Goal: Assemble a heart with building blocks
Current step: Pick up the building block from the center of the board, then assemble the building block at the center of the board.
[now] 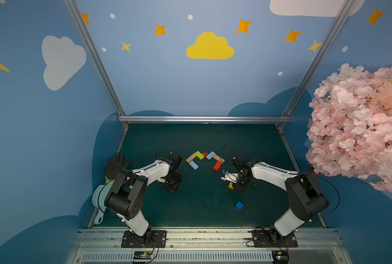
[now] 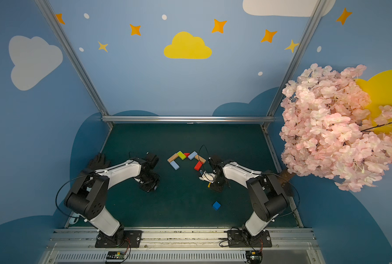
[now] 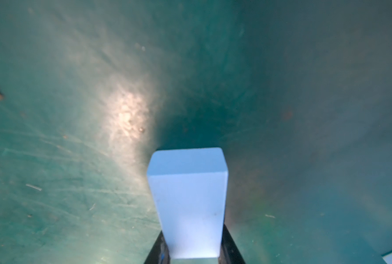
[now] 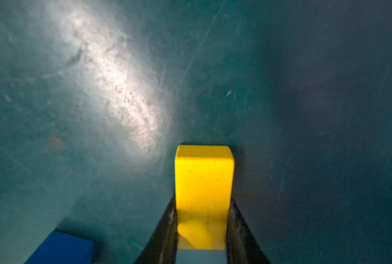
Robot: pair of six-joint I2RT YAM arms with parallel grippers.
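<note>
Part of the heart lies mid-table in both top views: a tan block, a lime green block, the red wedge, a light blue block, a second tan block, a red block and a light blue block. Left of it, low over the mat, my left gripper is shut on another light blue block. To the right, my right gripper is shut on a yellow block. The dark blue cube lies loose nearer the front.
A black glove and a pale blue plastic item sit at the mat's left edge. A pink blossom tree overhangs the right side. An aluminium rail bounds the back of the green mat.
</note>
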